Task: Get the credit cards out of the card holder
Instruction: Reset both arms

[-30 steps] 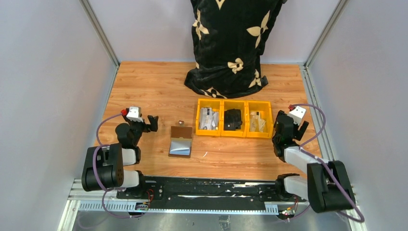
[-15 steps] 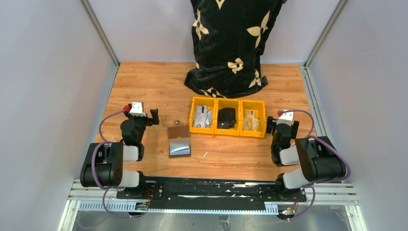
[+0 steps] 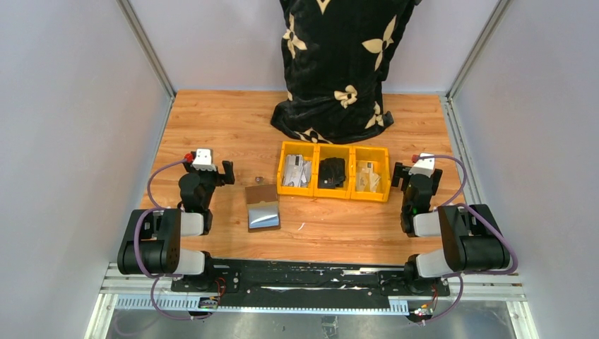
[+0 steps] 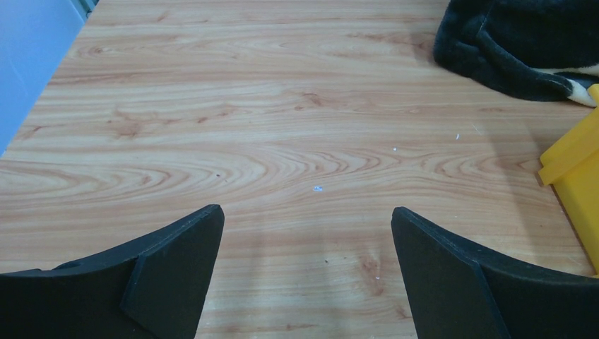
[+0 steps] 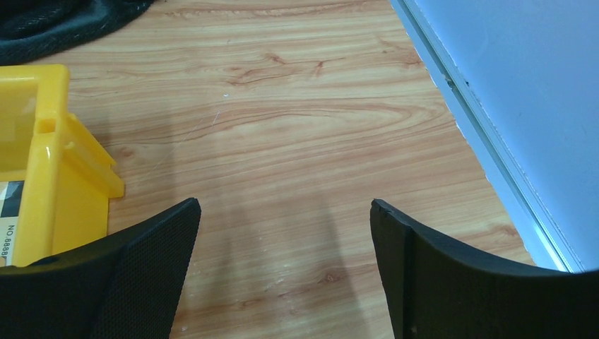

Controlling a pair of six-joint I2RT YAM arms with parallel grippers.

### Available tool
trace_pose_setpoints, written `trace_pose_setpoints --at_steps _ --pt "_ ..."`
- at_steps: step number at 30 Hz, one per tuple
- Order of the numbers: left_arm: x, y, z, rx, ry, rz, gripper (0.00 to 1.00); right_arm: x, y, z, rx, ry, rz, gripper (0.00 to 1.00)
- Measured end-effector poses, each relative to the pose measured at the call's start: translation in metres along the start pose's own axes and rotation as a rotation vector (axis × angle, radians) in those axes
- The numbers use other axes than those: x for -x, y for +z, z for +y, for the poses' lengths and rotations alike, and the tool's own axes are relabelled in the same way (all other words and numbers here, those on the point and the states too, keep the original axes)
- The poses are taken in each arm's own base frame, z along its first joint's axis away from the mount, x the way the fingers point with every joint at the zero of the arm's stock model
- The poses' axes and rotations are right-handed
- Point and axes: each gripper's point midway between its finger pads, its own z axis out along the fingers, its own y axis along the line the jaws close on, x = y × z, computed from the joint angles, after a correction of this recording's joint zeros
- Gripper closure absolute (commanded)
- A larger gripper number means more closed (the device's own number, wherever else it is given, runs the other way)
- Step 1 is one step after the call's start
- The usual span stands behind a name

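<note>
The card holder (image 3: 263,205) lies open on the wood, brown flap toward the back and shiny silver face toward me. Whether a card sits in it I cannot tell. Flat grey credit cards (image 3: 297,171) lie in the left yellow bin, and tan ones (image 3: 366,176) in the right bin. My left gripper (image 3: 209,169) (image 4: 307,219) hovers left of the holder, open, with only bare wood between its fingers. My right gripper (image 3: 419,175) (image 5: 284,208) stands open and empty just right of the bins.
A row of three yellow bins (image 3: 316,166) (image 5: 42,162) (image 4: 576,162) stands mid-table; the middle one holds a black item (image 3: 332,171). A black patterned cloth (image 3: 335,63) is heaped at the back. A tiny metallic piece (image 3: 259,179) lies behind the holder. The side rail (image 5: 480,148) runs close on the right.
My right arm has moved slightly left, and its jaws have widened a little. The bin row sits slightly further left. My left gripper has shifted slightly.
</note>
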Motion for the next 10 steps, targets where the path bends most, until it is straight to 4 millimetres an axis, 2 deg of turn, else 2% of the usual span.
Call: trace_pose_setpoints --at_steps 10 --pt "-0.0043 0.0001 -0.0039 -0.008 0.023 0.019 0.00 0.0000 0.0000 0.0002 0.001 0.000 0.000 0.06"
